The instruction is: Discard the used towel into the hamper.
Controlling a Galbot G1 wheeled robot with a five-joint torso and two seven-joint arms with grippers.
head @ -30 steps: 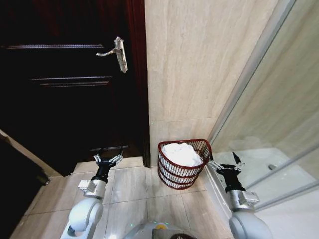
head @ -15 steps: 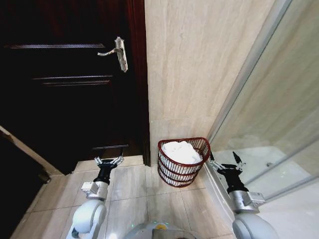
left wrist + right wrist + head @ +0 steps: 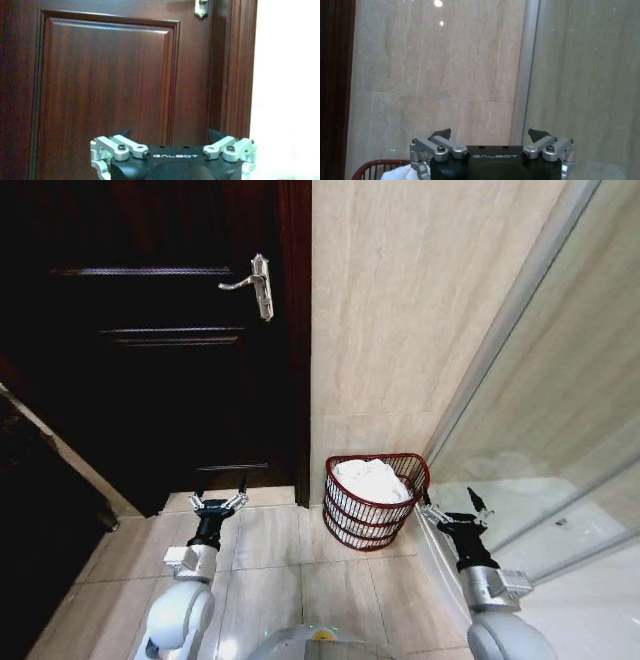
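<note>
Towel (image 3: 372,480) is seen lying white inside the hamper (image 3: 375,515), low and middle of the frame, so the job looks done. Left gripper (image 3: 218,502) and right gripper (image 3: 451,508) are held wide open, with nothing in them.

Bright even light on pale wall tiles (image 3: 400,310), dark door (image 3: 150,380) underexposed, wide-angle bending at edges
</note>
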